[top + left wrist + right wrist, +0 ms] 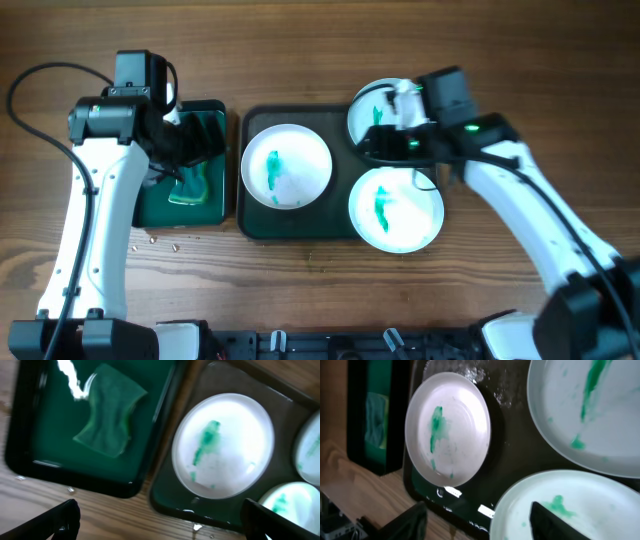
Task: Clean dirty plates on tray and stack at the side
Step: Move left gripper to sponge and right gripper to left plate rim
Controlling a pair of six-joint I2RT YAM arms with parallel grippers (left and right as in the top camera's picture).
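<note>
- Overhead, three plates are seen on the tray [250, 215], each marked with green. The left plate [287, 165] lies flat in its left half. The far right plate [362, 112] and the near right plate [396, 208] are set one behind the other at its right end.
- No plate is yet stacked at the side on the tabletop [300, 290], so the cleaning is judged to be at its start.
- The sponge [190, 182] is found in the small tray [150, 212], which is placed just beside the left rim of the tray that carries the plates.
- The left tool [160, 507] is held above the small tray with its fingers spread wide, and nothing is gripped between them.
- The coming move is judged to turn on one relation: the sponge lies almost straight below the left tool, a little ahead of its fingertips. In the left wrist view its long axis runs away from the tool at a slight slant, so its narrow width is offered across the gap.
- From the sponge, the left plate lies to the right across the two rims, and it is the plate nearest the left arm.
- The right tool [477, 510] is also spread and empty. It is held over the two right plates, covering the near edge of the far one, so that arm is the nearer to both.
</note>
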